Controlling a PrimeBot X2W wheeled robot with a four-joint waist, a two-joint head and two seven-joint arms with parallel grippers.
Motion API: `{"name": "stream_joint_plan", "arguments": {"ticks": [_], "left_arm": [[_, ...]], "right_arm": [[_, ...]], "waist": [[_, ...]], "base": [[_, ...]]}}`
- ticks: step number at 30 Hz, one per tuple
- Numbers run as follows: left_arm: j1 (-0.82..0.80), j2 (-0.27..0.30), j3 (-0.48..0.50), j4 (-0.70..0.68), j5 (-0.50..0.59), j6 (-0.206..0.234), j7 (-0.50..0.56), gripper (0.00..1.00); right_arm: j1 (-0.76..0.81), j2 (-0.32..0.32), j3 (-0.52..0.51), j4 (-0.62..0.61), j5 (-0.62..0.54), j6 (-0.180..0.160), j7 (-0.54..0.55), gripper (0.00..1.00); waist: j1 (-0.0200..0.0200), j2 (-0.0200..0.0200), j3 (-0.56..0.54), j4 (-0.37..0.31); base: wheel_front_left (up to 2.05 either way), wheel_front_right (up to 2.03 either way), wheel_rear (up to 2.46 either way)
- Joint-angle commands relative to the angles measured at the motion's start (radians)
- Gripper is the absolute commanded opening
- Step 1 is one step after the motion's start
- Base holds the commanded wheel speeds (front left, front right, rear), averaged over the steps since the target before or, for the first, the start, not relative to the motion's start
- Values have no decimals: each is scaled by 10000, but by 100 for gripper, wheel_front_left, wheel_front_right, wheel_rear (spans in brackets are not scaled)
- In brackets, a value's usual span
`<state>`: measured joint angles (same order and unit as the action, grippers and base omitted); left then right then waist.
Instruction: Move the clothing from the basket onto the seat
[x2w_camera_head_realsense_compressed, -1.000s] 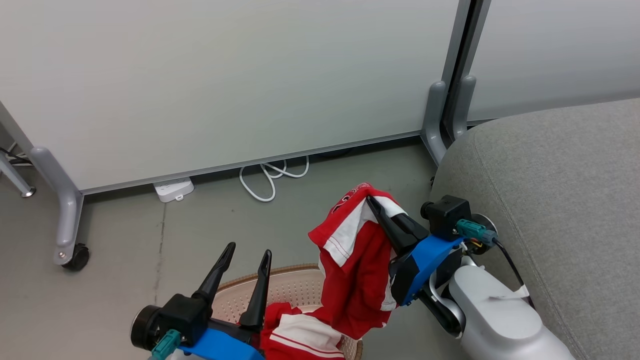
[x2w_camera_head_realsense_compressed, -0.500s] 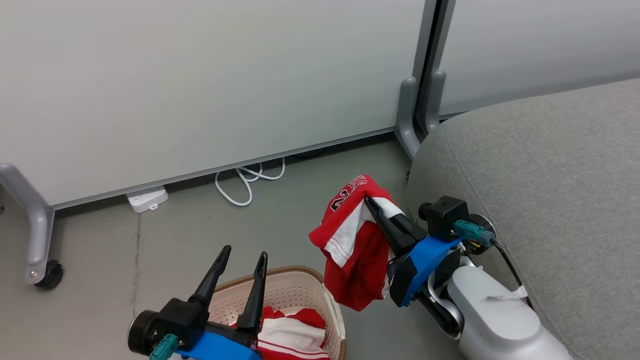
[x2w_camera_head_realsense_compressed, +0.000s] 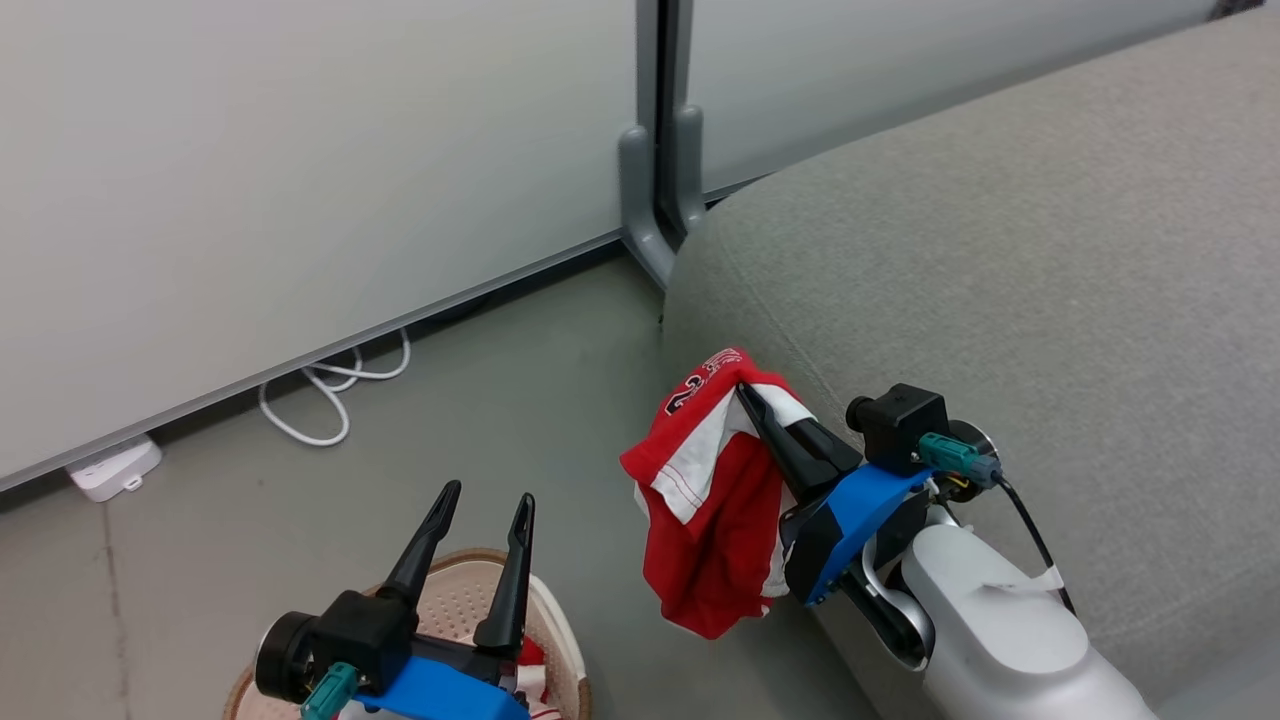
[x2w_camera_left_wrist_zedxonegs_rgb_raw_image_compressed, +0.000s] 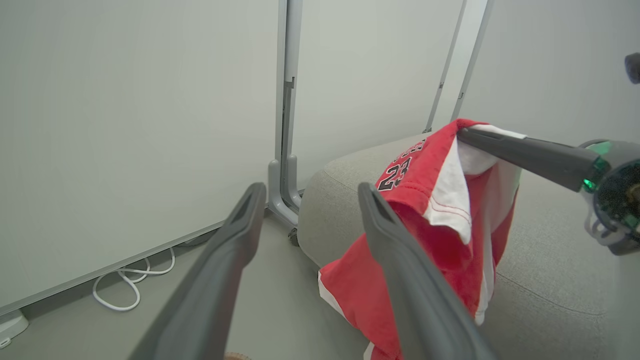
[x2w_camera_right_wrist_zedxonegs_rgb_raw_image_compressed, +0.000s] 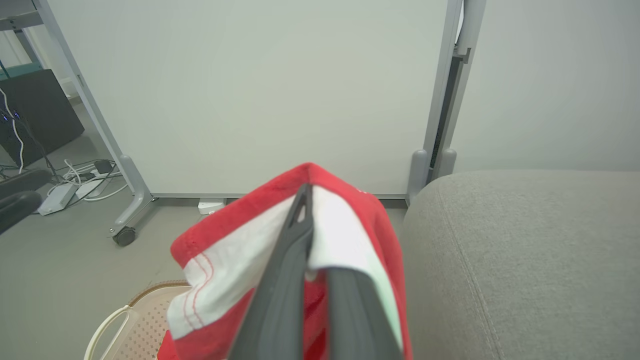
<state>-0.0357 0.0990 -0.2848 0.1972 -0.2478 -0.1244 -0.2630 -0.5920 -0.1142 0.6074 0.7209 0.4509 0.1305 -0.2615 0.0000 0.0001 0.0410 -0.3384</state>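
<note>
Carrying clothing (x2w_camera_head_realsense_compressed: 705, 530) to the seat (x2w_camera_head_realsense_compressed: 1000, 250).
I've turned: basket (x2w_camera_head_realsense_compressed: 560, 640) now lower left, seemingly not empty; right gripper (x2w_camera_head_realsense_compressed: 745, 392) clamps clothing, left gripper (x2w_camera_head_realsense_compressed: 490, 493) spread.

The clothing (x2w_camera_head_realsense_compressed: 715, 520) is red with white panels, red stitch lines and dark white-edged numerals. The seat (x2w_camera_head_realsense_compressed: 1000, 250) is plain grey weave. The basket (x2w_camera_head_realsense_compressed: 455, 600) is cream, perforated, brown-rimmed. The left end effector (x2w_camera_head_realsense_compressed: 483, 492) and right end effector (x2w_camera_head_realsense_compressed: 742, 390) have black fingers on blue mounts.
</note>
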Motion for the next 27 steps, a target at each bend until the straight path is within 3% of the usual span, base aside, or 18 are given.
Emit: {"name": "stream_joint_plan", "arguments": {"ticks": [1, 11, 27], "left_arm": [[-142, 34, 25, -22, 78, -73, -27, 100], [-481, 126, -41, 15, 222, -85, -27, 100], [-1079, 478, -567, 333, 49, -65, -27, 100]], "right_arm": [[-78, 20, -66, -78, -28, 5, -53, 0], [-8, 59, -382, -293, -139, 5, -53, 0], [361, 154, -1163, -627, -523, 5, -53, 0]], "waist": [[0, -1, 246, -646], [0, -1, 793, -1930], [0, -1, 1118, -2040]], "base": [[0, 0, 0], [0, 0, 0], [0, 0, 0]]}}
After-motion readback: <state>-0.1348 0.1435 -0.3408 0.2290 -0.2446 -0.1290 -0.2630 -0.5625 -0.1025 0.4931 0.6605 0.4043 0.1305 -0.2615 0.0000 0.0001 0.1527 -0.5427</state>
